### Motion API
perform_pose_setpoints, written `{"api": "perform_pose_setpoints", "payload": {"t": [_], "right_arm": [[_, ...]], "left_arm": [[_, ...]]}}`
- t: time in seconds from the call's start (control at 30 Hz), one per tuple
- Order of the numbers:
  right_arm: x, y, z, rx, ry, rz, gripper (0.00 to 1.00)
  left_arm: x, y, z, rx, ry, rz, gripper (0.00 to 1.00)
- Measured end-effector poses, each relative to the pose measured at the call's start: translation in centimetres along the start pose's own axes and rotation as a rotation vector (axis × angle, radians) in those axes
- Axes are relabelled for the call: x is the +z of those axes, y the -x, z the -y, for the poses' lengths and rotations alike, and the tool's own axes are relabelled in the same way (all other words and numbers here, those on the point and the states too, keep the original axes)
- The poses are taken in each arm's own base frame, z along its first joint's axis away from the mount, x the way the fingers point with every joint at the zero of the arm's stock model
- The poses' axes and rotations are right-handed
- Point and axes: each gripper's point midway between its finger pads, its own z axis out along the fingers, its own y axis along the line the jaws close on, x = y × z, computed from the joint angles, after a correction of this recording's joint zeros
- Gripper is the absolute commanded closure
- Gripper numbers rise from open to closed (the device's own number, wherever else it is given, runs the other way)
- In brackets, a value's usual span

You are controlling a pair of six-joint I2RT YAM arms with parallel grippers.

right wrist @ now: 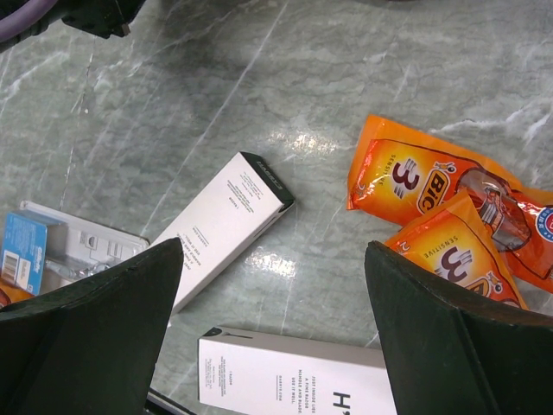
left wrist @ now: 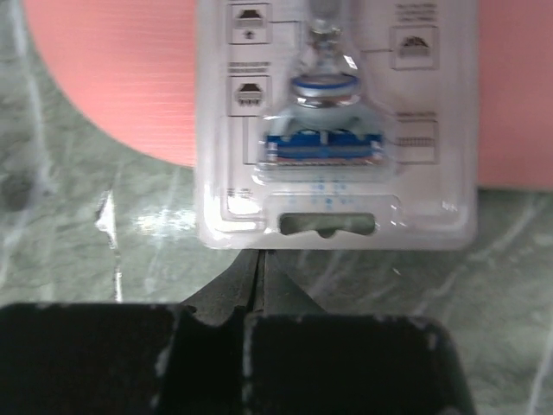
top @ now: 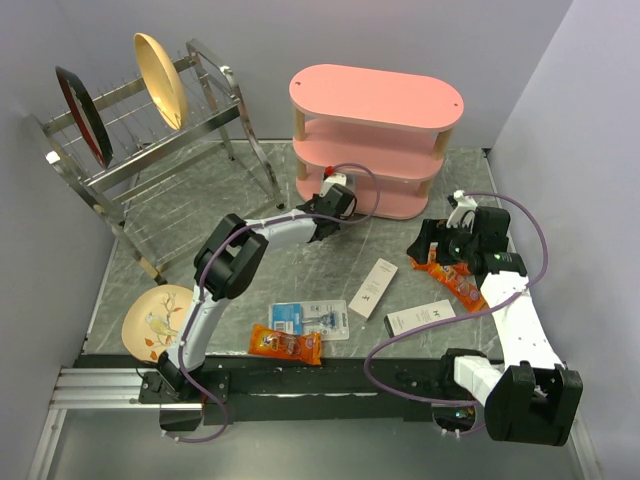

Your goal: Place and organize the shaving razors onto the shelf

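One razor pack (left wrist: 337, 130), clear plastic over white card with a blue razor head, lies with its far part over the pink shelf's (top: 376, 100) lowest board (left wrist: 112, 78) and its near edge above the table. My left gripper (left wrist: 259, 258) is shut, its tips right against that near edge, with nothing seen between them. In the top view the left gripper (top: 335, 205) sits at the foot of the shelf. A second razor pack (top: 310, 318) lies flat near the front edge, also seen at the left of the right wrist view (right wrist: 52, 246). My right gripper (right wrist: 276, 294) hangs open above the table, empty.
Two white oblong boxes (top: 373, 288) (top: 420, 318) lie between the arms. Orange packets sit under the right arm (right wrist: 423, 186) and one at the front (top: 285, 345). A wire dish rack (top: 150, 150) with plates stands back left. A patterned plate (top: 155, 320) lies front left.
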Motion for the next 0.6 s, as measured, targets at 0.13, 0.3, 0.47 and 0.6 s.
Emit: {"api": "perform_pose_setpoints", "payload": {"t": [0.13, 0.3, 0.47, 0.6], "right_arm": [[0.0, 0.0, 0.0, 0.0, 0.0, 0.0, 0.08], [0.0, 0.0, 0.0, 0.0, 0.0, -0.001, 0.08], [-0.1, -0.3, 0.1, -0.029, 0.003, -0.011, 0.08], [-0.1, -1.2, -0.9, -0.134, 0.038, -0.053, 0.0]], "left_arm": [[0.1, 0.0, -0.6, -0.009, 0.032, 0.011, 0.99], [-0.2, -0.4, -0.1, -0.01, -0.005, -0.002, 0.99], [-4.9, -3.4, 0.4, 0.023, -0.156, -0.091, 0.7], [-11.5, -3.4, 0.8, 0.048, -0.318, -0.128, 0.43]]}}
